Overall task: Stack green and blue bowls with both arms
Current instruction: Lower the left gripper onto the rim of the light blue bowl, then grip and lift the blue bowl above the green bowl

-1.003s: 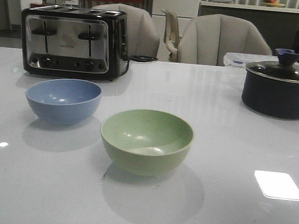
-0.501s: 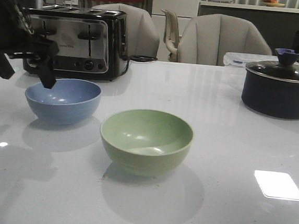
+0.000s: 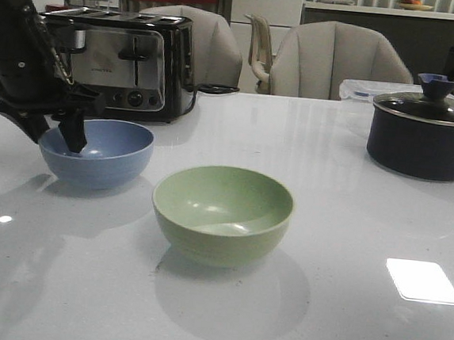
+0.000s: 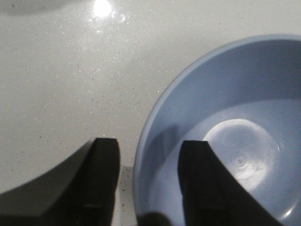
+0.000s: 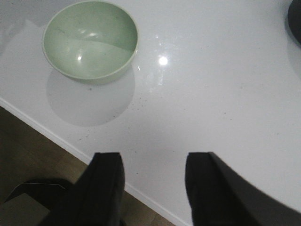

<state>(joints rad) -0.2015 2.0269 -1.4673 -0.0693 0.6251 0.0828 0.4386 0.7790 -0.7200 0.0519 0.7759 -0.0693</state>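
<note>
Left gripper: jaws parted, straddling the blue bowl rim, at 10 o'clock from the green bowl.
Right gripper: jaws apart, holding nothing, hanging above the table edge.
Risk: a thin rim pinch could tip or slip the bowl.
Views: both the left wrist view and the front view showed one finger inside the rim.

Probably kitchen: toaster, lidded pot

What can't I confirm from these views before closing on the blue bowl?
- Blue bowl rim contact: undecidable.
- Right gripper: absent from the front view.
- Green bowl underside: hidden.
</note>
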